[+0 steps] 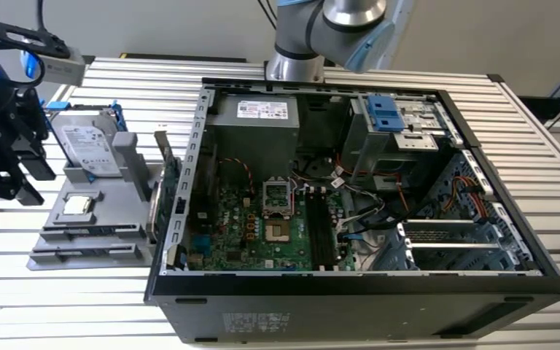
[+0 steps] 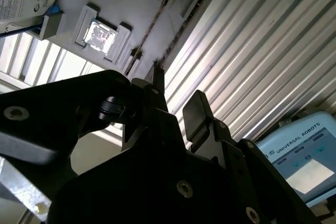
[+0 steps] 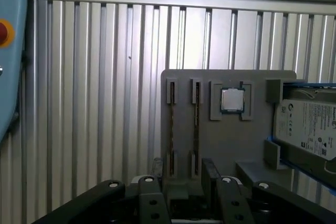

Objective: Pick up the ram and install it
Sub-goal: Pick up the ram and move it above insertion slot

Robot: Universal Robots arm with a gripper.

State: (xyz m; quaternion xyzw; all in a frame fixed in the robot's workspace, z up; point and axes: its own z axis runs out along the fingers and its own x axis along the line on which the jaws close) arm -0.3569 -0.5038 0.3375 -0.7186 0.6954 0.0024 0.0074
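An open computer case (image 1: pixel 358 299) lies on its side across the middle of the ribbed metal desk (image 1: pixel 533 146). Inside it a green motherboard (image 1: pixel 241 233) faces up beside a grey power supply (image 1: pixel 260 135). Toward the desk's edge on the exterior view's left, a grey holder (image 1: pixel 95 244) carries a silver processor chip (image 1: pixel 78 205) and a blue-framed hard drive (image 1: pixel 90 146). A green expansion card (image 1: pixel 170 193) stands on edge between holder and case.

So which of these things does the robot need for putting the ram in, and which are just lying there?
For the job:
ram, edge-on in the gray holder
gripper, open, near the holder
black memory slots on the motherboard

Just lying about:
hard drive
processor chip
green expansion card
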